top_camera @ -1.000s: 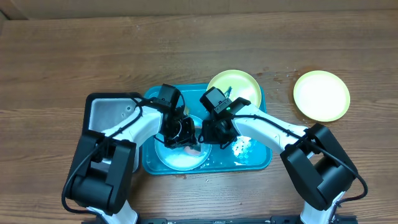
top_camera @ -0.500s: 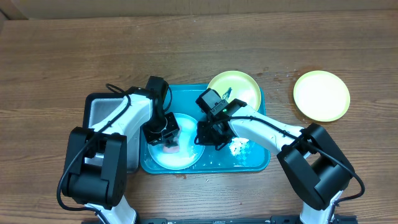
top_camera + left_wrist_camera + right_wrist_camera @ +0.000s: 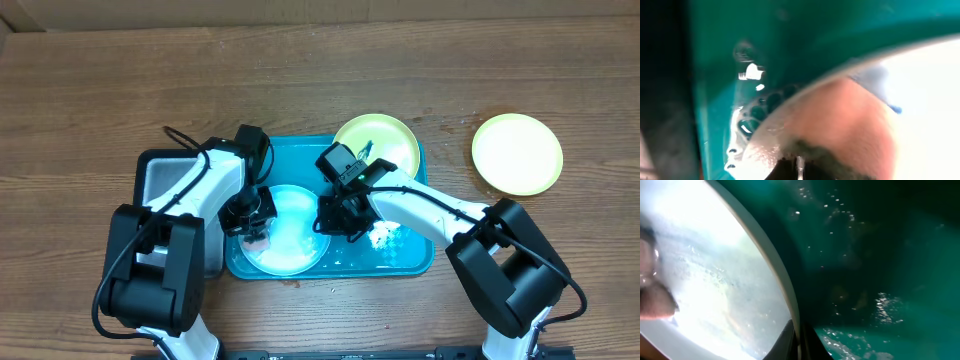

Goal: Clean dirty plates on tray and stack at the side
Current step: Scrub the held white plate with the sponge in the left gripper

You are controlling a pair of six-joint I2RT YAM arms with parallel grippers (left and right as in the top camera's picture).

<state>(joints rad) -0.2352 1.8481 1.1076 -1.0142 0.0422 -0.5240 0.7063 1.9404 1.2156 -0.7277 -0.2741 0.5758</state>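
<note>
A pale blue-white plate (image 3: 295,235) lies wet in the teal tray (image 3: 300,152). My left gripper (image 3: 256,228) is shut on a pinkish sponge (image 3: 258,240) that presses on the plate's left edge. In the left wrist view the sponge (image 3: 845,125) fills the middle, over the white plate (image 3: 935,100), with my gripper (image 3: 799,169) at the bottom. My right gripper (image 3: 335,220) is shut on the plate's right rim; in the right wrist view its gripper (image 3: 800,342) pinches the rim of the plate (image 3: 705,265). A yellow-green plate (image 3: 378,145) rests at the tray's far right corner. Another (image 3: 517,152) sits on the table to the right.
A grey metal tray (image 3: 165,185) with a black rim stands against the teal tray's left side. Soapy foam (image 3: 388,236) lies in the teal tray near its right front corner. Bare wooden table (image 3: 320,70) stretches behind.
My left gripper has dragged the sponge from the plate's middle to its left edge. The right gripper shifted slightly left early on and has held the rim still since.
</note>
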